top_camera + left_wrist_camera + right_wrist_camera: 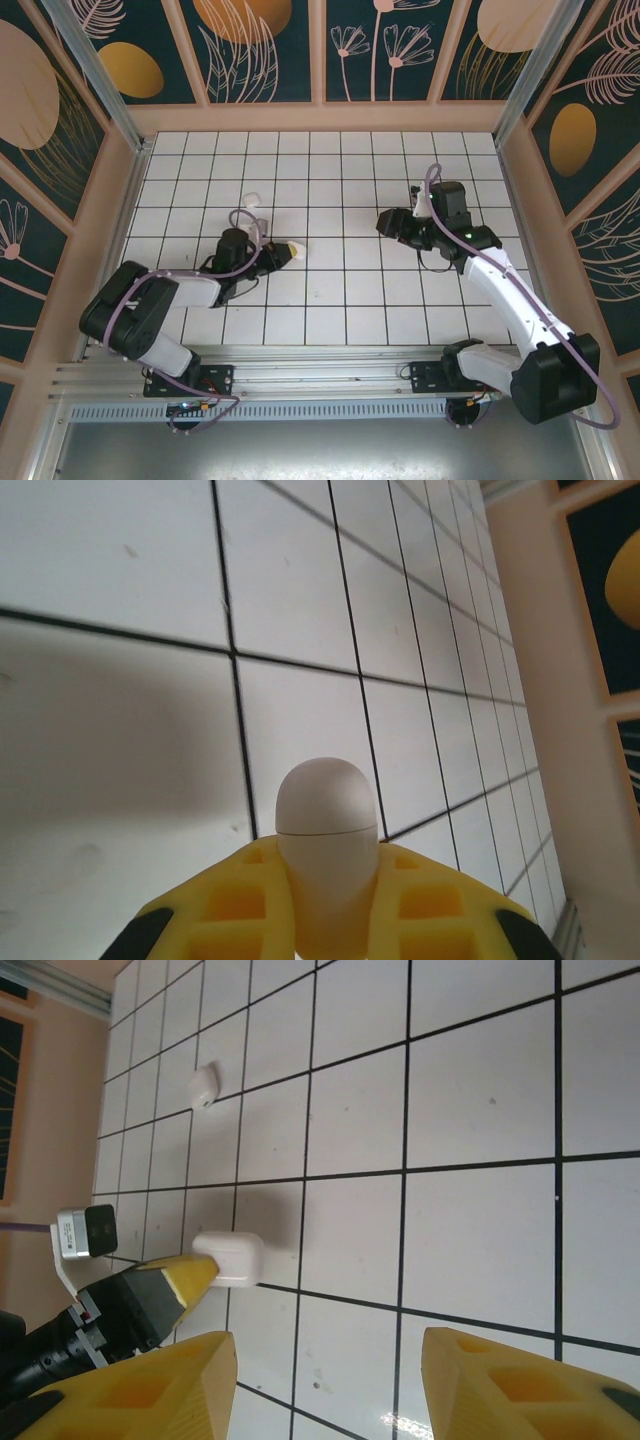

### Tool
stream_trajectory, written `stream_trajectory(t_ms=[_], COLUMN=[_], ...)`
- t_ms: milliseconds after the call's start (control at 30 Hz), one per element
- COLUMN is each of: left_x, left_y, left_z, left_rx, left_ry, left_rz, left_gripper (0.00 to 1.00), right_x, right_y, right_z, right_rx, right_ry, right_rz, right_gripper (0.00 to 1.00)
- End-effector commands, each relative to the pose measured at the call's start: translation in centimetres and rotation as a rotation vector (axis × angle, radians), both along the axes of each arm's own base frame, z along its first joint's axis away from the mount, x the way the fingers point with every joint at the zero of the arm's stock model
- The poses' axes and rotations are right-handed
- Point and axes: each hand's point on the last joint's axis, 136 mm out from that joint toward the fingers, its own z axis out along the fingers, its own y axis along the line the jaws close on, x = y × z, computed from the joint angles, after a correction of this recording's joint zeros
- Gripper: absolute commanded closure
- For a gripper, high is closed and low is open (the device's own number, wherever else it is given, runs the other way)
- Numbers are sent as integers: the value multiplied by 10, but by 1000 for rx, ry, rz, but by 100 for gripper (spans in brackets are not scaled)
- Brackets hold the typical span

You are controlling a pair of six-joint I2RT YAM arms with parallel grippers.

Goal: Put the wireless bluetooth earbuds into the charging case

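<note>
My left gripper [279, 256] is shut on the white rounded charging case [296, 250], held low over the tiles left of centre. In the left wrist view the case [326, 815] stands between the yellow fingers [430, 900], its lid seam closed. The right wrist view shows the same case [232, 1257] at the tip of the left gripper's finger [180, 1278]. A small white earbud [252, 199] lies on the tiles behind the left gripper, and it appears again as the earbud [203, 1087]. My right gripper [392, 226] hovers right of centre; its jaws [325, 1360] stand open with nothing between them.
White tiled floor [330, 300] with dark grout lines, fenced by dark patterned panels in beige frames [320, 118] at the back and sides. A cable loops over each arm. Several bare tiles separate the two grippers.
</note>
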Motion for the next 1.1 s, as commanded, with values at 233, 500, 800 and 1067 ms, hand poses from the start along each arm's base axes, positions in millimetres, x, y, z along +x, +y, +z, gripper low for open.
stream_trajectory(t_ms=[233,500,800,1067], left_x=[14,15,12,18], left_y=[-71,-78,-69,-56], left_z=[1,-16,-34,-19], left_rx=[-88,-51,48,145], left_ry=[35,78,99,41], left_rz=[-52,-28,-8,24], left_gripper=[100,100,88,66], right_x=[-1,-5,-3,-1], right_y=[-12,-24,-30,-47], right_z=[-18,-24,-24,-21], right_rx=[-48,-61,-65,-160], right_ry=[15,17,13,-14], right_rz=[3,-23,-38,-86], right_gripper=[47,46,46,43])
